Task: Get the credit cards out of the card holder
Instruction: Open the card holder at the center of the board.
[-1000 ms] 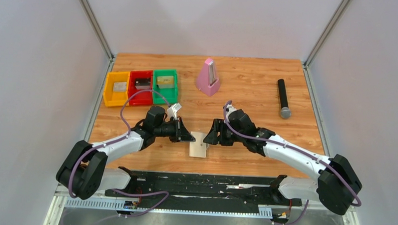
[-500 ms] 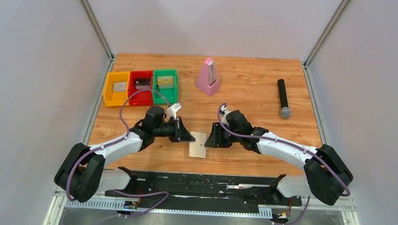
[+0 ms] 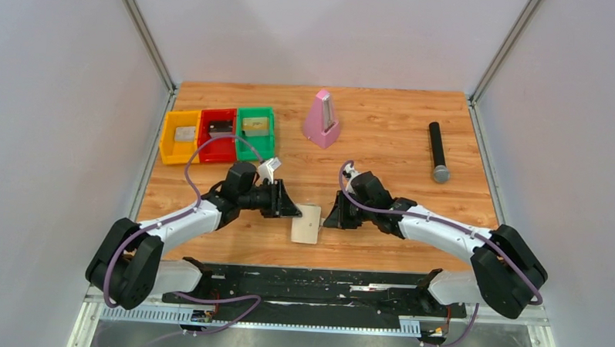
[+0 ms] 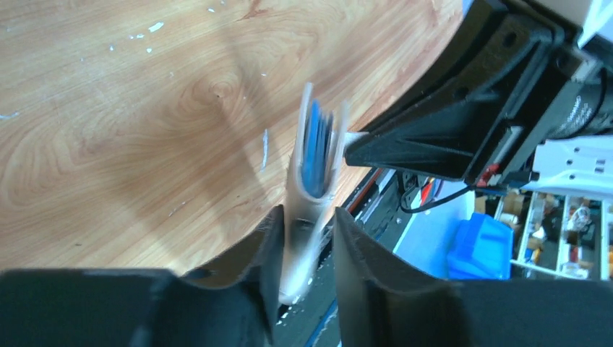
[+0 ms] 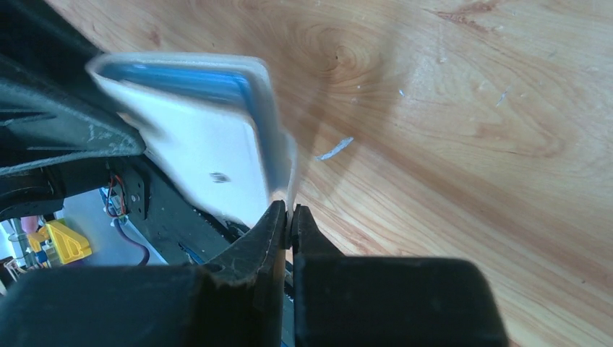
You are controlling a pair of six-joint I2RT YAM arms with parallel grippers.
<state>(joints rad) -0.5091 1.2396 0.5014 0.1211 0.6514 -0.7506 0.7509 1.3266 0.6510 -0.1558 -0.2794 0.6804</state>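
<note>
My gripper (image 5: 290, 215) sits at the bottom of the view, its two black fingertips pinched together on the thin edge of a cream flap of the card holder (image 5: 209, 144). The holder is blurred and tilted, with a blue strip running just inside its upper rim and one small dark mark on its cream face. Behind it lies the tabletop (image 5: 470, 108) (light wood, flecked with pale scuffs). A black bar (image 5: 50, 123) overlaps the holder's left side. Past the tabletop's edge, lower left, I make out cables (image 5: 129, 230) and a yellow object (image 5: 65, 242).
</note>
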